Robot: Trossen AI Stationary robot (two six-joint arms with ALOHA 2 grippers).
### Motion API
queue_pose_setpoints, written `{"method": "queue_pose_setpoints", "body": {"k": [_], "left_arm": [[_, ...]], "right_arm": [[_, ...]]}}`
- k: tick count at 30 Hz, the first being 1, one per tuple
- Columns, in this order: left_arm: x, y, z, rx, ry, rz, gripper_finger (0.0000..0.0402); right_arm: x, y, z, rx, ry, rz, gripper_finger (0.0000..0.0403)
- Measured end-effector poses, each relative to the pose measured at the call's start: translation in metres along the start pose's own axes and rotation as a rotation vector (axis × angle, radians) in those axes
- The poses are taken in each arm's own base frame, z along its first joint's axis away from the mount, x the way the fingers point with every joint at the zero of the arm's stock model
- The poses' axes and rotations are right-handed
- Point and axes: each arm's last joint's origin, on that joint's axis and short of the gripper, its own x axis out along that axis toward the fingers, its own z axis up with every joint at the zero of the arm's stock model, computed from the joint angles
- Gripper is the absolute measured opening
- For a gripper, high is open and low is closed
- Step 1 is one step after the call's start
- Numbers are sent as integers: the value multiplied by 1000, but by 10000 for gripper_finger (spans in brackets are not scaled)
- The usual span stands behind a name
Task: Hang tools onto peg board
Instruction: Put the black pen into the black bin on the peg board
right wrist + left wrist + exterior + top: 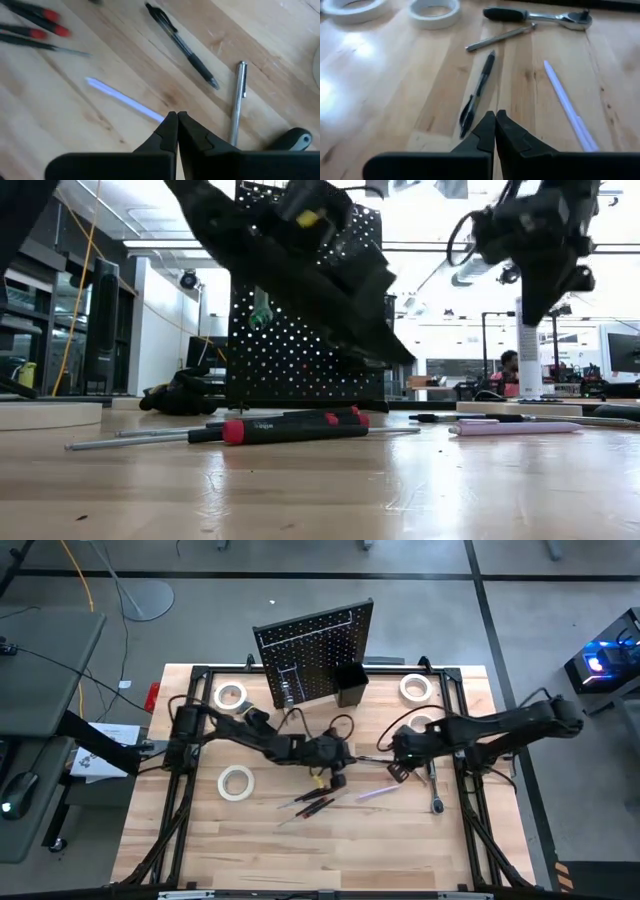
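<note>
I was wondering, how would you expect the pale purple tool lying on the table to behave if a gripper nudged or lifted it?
The purple tool looks slim and round, so a sideways nudge would probably roll it across the smooth wooden table. It lies flat, so pinching it cleanly may be fiddly. It seems light and stiff.

A robotics lab is indicated by a wooden worktop [250, 830] framed in black rails, cables [85, 600] trailed across grey floor, and monitors [622, 352] seen beyond.
</note>
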Motion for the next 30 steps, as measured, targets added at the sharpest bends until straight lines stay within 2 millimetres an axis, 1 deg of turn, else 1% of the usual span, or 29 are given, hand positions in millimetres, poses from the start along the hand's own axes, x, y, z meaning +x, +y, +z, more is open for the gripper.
{"method": "queue_pose_setpoints", "body": {"k": [3, 6, 10, 13, 18, 23, 28, 30], "left_arm": [[19, 9, -3, 43, 3, -35, 0], [33, 21, -10, 41, 44, -12, 0], [42, 35, -20, 16, 101, -7, 0], [43, 39, -21, 28, 117, -47, 0], [41, 37, -22, 43, 135, -99, 0], [41, 33, -18, 13, 99, -108, 0], [41, 33, -18, -1, 100, -109, 0], [40, 32, -17, -32, 101, -115, 0]], "right_arm": [[-12, 0, -7, 54, -43, 41, 0], [-21, 0, -13, 109, -77, 69, 0], [-25, 1, -19, 144, -99, 78, 0], [-25, 2, -22, 135, -98, 82, 0], [-25, 2, -22, 137, -99, 71, 0], [-25, 1, -22, 138, -111, 61, 0], [-25, 1, -22, 136, -112, 56, 0], [-25, 0, -23, 135, -107, 44, 0]]}}
